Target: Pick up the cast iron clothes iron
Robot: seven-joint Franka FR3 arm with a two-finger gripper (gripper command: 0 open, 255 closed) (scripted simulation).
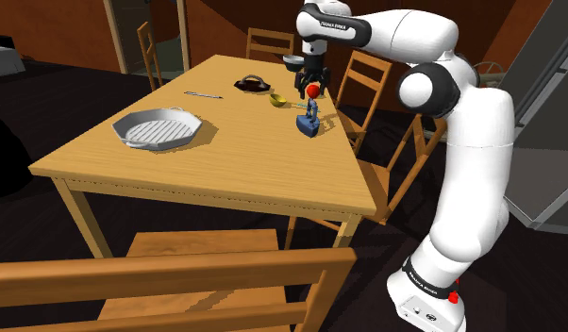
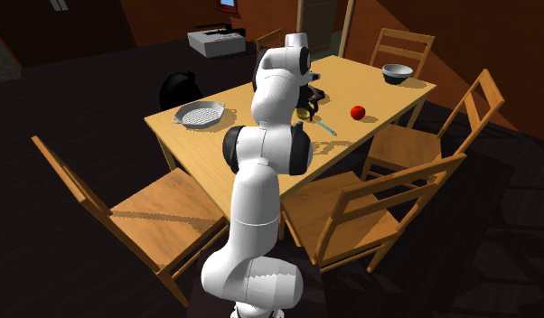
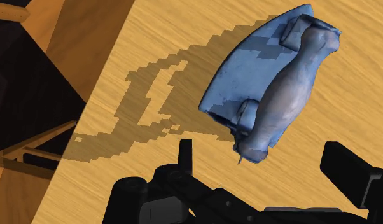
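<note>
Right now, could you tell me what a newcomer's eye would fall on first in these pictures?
The big white Franka arm stands out first, reaching over the wooden table with its black gripper open above a small blue clothes iron, which sits near the table's edge on the shoulder view's right. Next comes the grey ribbed grill pan, nearer the shoulder view's left.

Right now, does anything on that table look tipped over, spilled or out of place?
Nothing stands out. The blue iron sits flat on the table, handle up, under the open gripper; the grey pan and bowl stand upright.
</note>
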